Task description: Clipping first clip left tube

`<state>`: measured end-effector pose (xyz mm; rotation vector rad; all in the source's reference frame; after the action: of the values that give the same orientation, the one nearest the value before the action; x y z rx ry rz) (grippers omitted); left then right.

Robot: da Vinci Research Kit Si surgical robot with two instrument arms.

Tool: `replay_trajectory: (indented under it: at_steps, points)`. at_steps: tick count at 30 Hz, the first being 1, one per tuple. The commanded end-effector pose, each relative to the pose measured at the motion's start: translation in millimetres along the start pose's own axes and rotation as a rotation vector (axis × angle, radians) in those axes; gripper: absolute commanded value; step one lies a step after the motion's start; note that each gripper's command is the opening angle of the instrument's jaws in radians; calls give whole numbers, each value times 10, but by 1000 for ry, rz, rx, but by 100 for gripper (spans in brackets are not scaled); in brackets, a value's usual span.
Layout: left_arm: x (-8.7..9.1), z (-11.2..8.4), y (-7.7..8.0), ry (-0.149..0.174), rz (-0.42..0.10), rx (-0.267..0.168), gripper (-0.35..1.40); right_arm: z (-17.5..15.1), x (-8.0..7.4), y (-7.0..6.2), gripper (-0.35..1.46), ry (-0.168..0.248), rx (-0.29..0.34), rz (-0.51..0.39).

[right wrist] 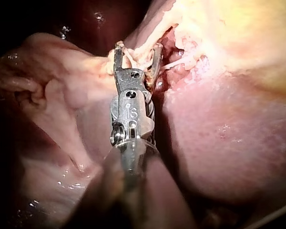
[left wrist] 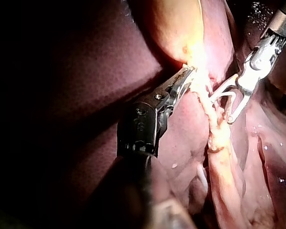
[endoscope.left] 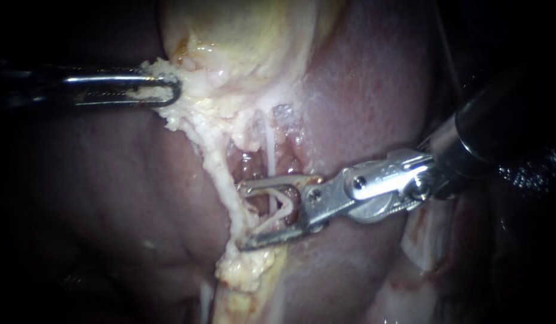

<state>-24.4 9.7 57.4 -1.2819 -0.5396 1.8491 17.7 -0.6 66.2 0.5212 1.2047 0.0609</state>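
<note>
My right instrument [endoscope.left: 245, 216] comes in from the right, its jaws open with a white V-shaped clip [endoscope.left: 282, 206] seated between them. The jaw tips reach the left tube [endoscope.left: 213, 161], a pale fat-covered strand running down from the gallbladder [endoscope.left: 242, 36]. A thin white tube [endoscope.left: 269, 150] drops into the gap between the jaws. My left instrument [endoscope.left: 164, 91] is shut on pale fatty tissue at the gallbladder's neck, holding it out to the left. The left wrist view shows the left instrument [left wrist: 185, 77] gripping, and the right instrument [left wrist: 222, 107] just reaching the strand's right side. The right wrist view shows the right instrument [right wrist: 138, 48] with jaws apart at the tissue.
Dark red liver [endoscope.left: 110, 192] lies around and under the strands, with more liver [endoscope.left: 373, 84] on the right. A raw dissected pocket [endoscope.left: 248, 159] sits between the two tubes. Yellow fat [endoscope.left: 248, 276] continues below the jaws.
</note>
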Motion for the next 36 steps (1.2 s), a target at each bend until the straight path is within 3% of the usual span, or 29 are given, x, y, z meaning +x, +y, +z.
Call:
replay_trajectory:
  at_steps: [1,14,19,22,29,36]
  points:
    - [0,0,0,0,0,0,-35,1,0,0,49,6,3,4]
    - [1,2,0,0,-1,1,-35,30,-17,-2,47,59,61,41]
    - [2,2,0,0,-1,1,-35,39,-21,-4,46,128,82,78]
    - [2,2,0,0,-1,1,-35,43,-19,-1,46,145,89,95]
    - [2,3,0,1,-1,2,-35,60,-19,4,46,145,131,107]
    - [2,4,0,1,-1,1,-35,78,-31,0,45,136,170,117]
